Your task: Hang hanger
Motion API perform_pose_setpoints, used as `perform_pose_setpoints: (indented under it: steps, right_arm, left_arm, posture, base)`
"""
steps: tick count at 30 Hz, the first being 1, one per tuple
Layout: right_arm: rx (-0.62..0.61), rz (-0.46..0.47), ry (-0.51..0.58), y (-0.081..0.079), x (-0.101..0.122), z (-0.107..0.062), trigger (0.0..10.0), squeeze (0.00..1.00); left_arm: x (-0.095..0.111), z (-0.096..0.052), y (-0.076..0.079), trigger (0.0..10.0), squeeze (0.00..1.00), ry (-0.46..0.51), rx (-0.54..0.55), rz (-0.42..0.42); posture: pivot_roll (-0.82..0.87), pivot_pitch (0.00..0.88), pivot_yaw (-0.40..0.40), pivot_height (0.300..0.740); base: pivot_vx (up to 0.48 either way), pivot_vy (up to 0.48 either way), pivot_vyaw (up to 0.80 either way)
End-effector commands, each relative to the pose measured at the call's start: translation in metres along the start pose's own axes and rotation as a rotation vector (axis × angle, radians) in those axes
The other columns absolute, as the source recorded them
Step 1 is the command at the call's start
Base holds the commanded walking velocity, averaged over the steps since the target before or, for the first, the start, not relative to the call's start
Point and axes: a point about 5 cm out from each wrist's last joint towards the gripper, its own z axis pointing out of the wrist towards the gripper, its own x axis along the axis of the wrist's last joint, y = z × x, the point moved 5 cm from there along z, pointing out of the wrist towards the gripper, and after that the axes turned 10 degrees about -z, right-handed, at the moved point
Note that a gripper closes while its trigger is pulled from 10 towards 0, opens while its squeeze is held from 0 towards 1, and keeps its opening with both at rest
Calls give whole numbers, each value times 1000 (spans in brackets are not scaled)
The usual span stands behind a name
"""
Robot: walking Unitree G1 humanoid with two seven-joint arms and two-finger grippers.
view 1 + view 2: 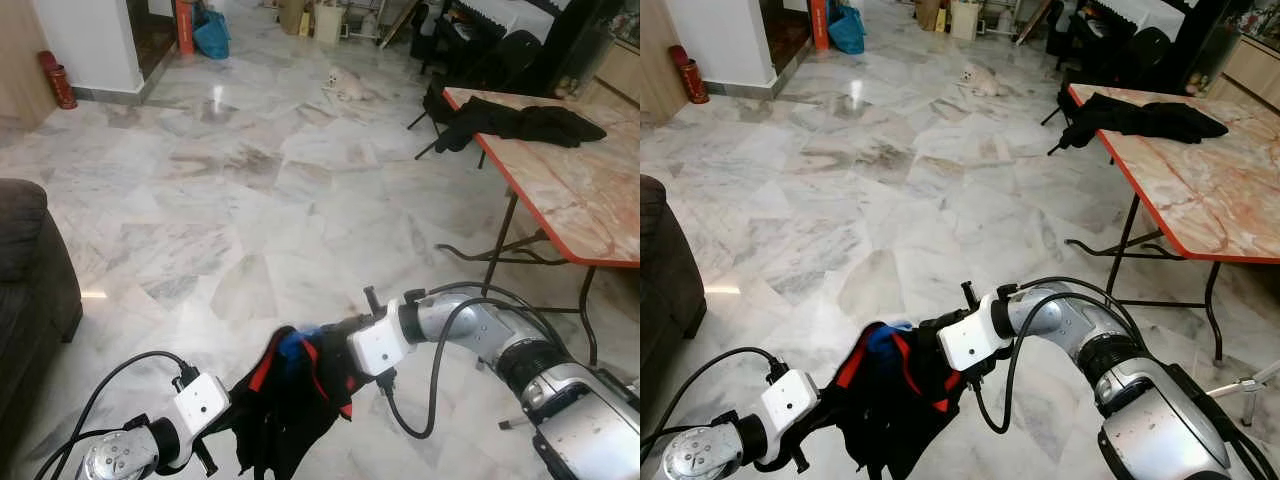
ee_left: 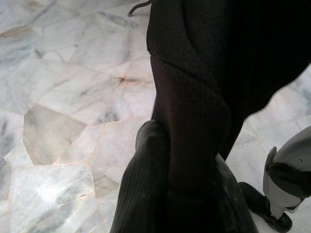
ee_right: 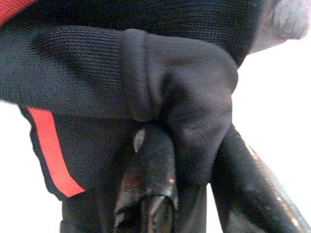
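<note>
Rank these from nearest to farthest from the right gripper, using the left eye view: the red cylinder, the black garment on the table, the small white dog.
1. Black garment on the table, ahead right.
2. Small white dog, farther ahead.
3. Red cylinder, far left by the wall.

The right gripper clutches dark clothing.

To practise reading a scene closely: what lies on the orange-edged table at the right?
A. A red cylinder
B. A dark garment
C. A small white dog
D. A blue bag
B: a dark garment lies heaped at the far end of the marble-patterned table, while the red cylinder, blue bag and small white dog are all on the floor.
</note>
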Motion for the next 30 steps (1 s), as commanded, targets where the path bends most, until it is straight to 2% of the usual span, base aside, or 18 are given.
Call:
perform_pose_setpoints:
  steps: [1, 10, 13, 16, 17, 18, 19, 22, 24, 25, 28, 29, 30]
  right_arm:
    - [-17, -29, -14, 2, -1, -2, 10000, 1000]
    - [-22, -41, -47, 3, -6, -4, 10000, 1000]
    - [-51, -54, -82, 7, -11, -5, 10000, 1000]
    - [-129, -56, -148, 21, -19, -6, 10000, 1000]
    - [-158, -52, -158, 26, -20, -7, 10000, 804]
    - [-158, -52, -158, 26, -20, -7, 10000, 804]
    - [-187, -40, -173, 30, -23, -9, 10000, 0]
    - [-265, 1, -207, 43, -29, -14, 10000, 0]
    - [-280, -3, -223, 45, -31, -16, 10000, 0]
    - [-289, -2, -273, 46, -39, -20, 10000, 0]
    - [-258, 8, -327, 37, -48, -23, 10000, 0]
    - [-233, 17, -355, 28, -53, -22, 10000, 0]
    - [-233, 17, -355, 28, -53, -22, 10000, 0]
  left_arm:
    - [7, 3, 3, 0, 0, 32, -16, 21]
    - [6, 5, 8, 0, 0, 30, -36, 26]
    - [5, 5, 10, 0, 0, 29, -40, 27]
    - [4, 6, 13, 0, 0, 24, -57, 23]
    - [4, 6, 15, 0, 0, 22, -63, 21]
    - [4, 6, 15, 0, 0, 22, -63, 21]
    - [3, 6, 16, 0, 0, 19, -66, 25]
    - [2, 7, 17, 0, 0, 17, -66, 27]
    - [2, 6, 17, 0, 0, 16, -63, 26]
    - [-1, 6, 16, 0, 0, 11, -45, 19]
    - [-7, 5, 9, 0, 0, 9, 24, 1]
    - [-9, 5, 1, 0, 0, 11, 96, -10]
    - [-9, 5, 1, 0, 0, 11, 96, -10]
  posture:
    - [18, 7, -144, 740]
    - [17, 16, -152, 740]
    - [18, 18, -154, 740]
    - [17, 20, -155, 740]
    - [17, 20, -155, 740]
    - [17, 20, -155, 740]
    - [19, 22, -157, 740]
    - [19, 22, -157, 740]
    - [19, 22, -157, 740]
    - [19, 22, -157, 740]
    - [19, 22, -157, 740]
    - [19, 22, -157, 740]
    - [19, 22, -157, 740]
  base:
    - [0, 0, 0]
    - [0, 0, 0]
    - [0, 0, 0]
    - [0, 0, 0]
    - [0, 0, 0]
    - [0, 0, 0]
    - [0, 0, 0]
    - [0, 0, 0]
    - [0, 0, 0]
    - [0, 0, 0]
    - [0, 0, 0]
    - [0, 0, 0]
    - [0, 0, 0]
